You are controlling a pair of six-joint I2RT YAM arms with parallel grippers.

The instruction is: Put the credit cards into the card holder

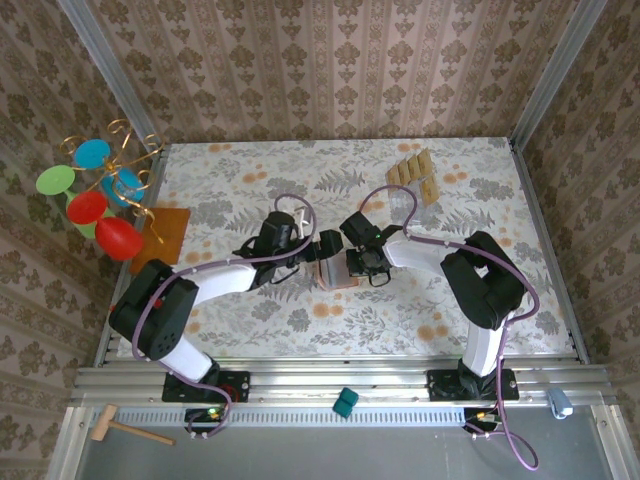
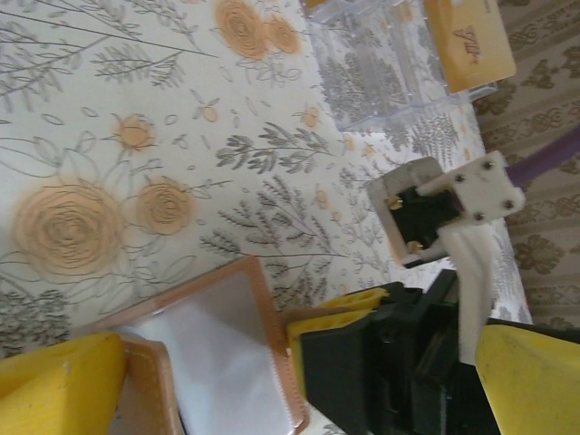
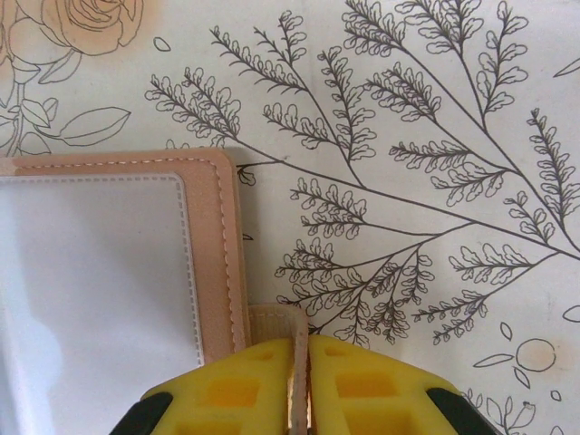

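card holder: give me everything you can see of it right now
The card holder lies open, lining up, on the floral tablecloth, mid-table between the two arms. It has a salmon-brown, leather-like border with a stitched seam and a rounded corner. Inside is a pale, smooth pocket panel, and no card shows on the visible part. A narrow strap of the same material at its edge is pinched in the shut right gripper. The open left gripper is near the other side; whether it touches cannot be told.

Floral table [image 1: 455, 205] bearing card holder [image 1: 337, 273], orange mat [image 1: 172, 226]
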